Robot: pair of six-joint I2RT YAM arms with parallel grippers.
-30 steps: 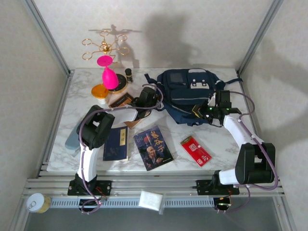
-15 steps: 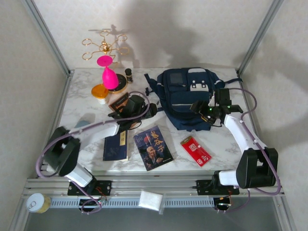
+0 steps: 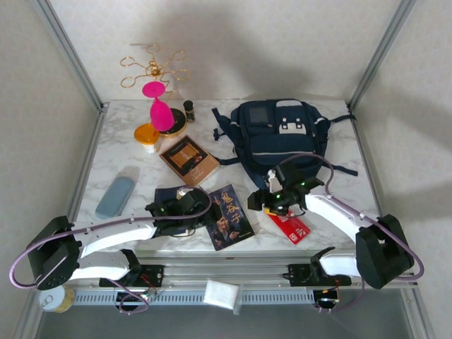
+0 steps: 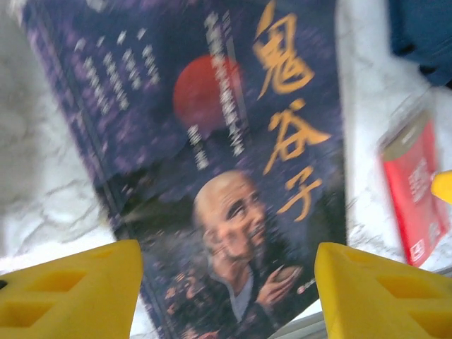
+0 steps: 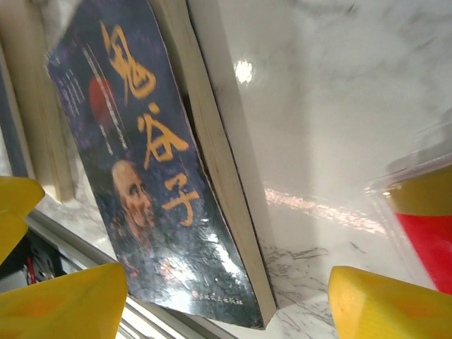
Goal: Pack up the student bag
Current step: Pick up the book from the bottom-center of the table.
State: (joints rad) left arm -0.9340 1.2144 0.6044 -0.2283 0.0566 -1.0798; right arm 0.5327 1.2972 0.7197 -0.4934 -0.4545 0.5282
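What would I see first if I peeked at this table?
Probably the big navy student bag lying at the back right of the table, and the bright pink goblet at the back left. Then the book with a bald man's face and gold characters near the front edge, with the left gripper and right gripper both open close by it.

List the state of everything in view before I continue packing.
student bag, lying flat, no gripper on it
portrait book, flat, face up
red packet, flat on the table
brown book, flat, closed
left gripper, open, empty, over the portrait book
right gripper, open, empty
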